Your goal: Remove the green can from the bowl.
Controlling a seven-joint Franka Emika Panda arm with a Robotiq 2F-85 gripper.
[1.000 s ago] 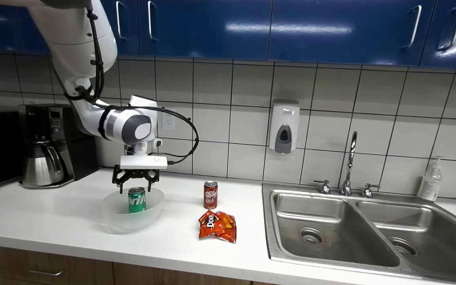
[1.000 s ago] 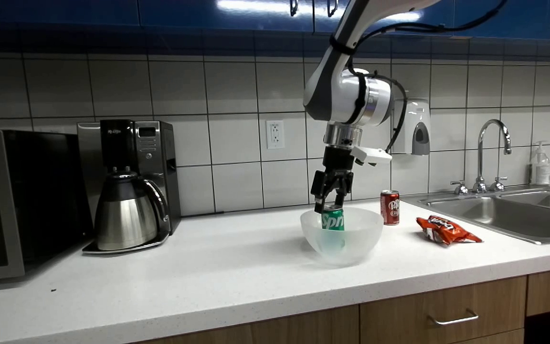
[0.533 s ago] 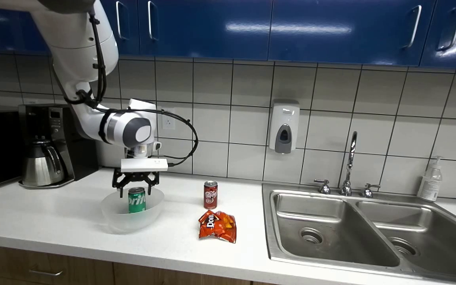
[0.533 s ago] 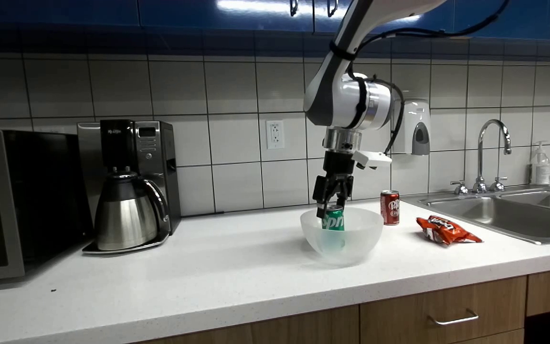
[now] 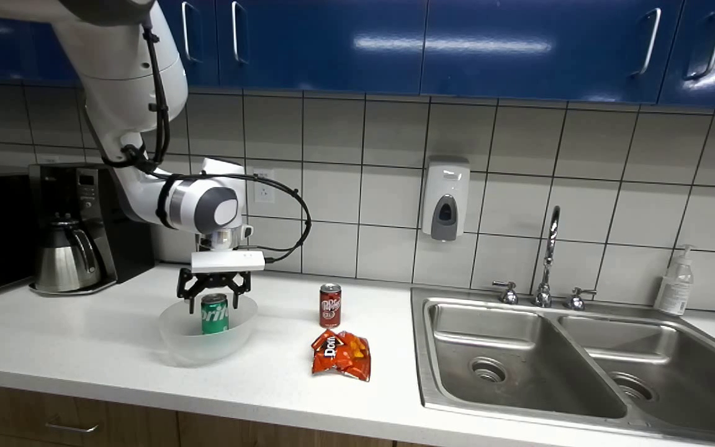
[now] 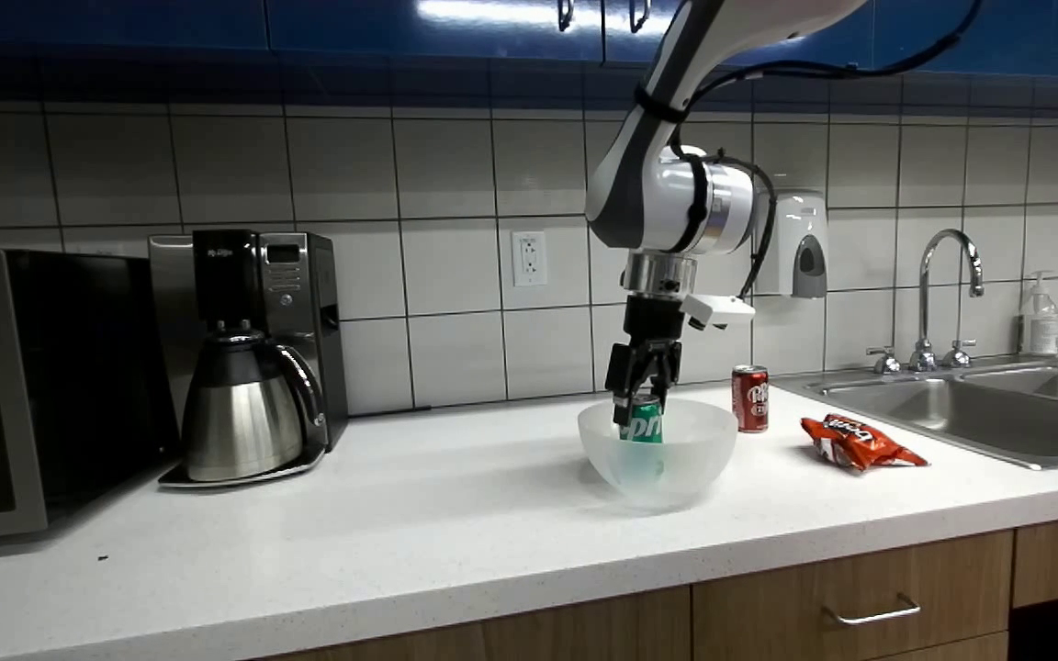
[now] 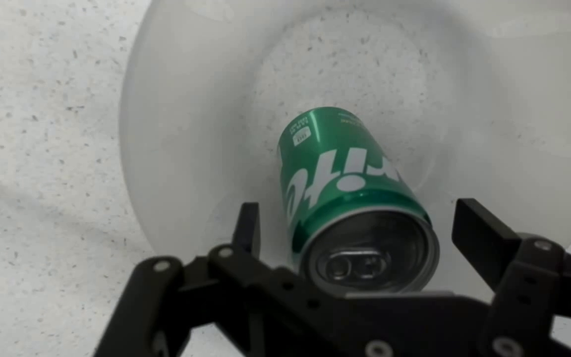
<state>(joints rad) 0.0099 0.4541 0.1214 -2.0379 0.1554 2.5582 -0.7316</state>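
The green can (image 5: 215, 319) stands upright in the translucent whitish bowl (image 5: 199, 352) in both exterior views; the can (image 6: 647, 429) and the bowl (image 6: 699, 464) show there too. My gripper (image 5: 213, 303) points down over the bowl, with its fingertips on either side of the can's upper part. In the wrist view, my gripper (image 7: 358, 213) is open, with a gap between each finger and the can (image 7: 332, 168). The can's silver top faces the camera there, partly hidden by the gripper body. The bowl (image 7: 181, 114) surrounds it.
A red can (image 5: 330, 307) and an orange chip bag (image 5: 342, 355) lie beside the bowl on the counter. A steel sink (image 5: 424, 347) is past them. A coffee maker (image 6: 249, 358) and a microwave (image 6: 24, 395) stand on the opposite side. Blue cabinets (image 5: 332, 46) hang above.
My gripper has moved down a little, so its fingertips are now lower beside the can. It stays open. The can and the bowl have not moved.
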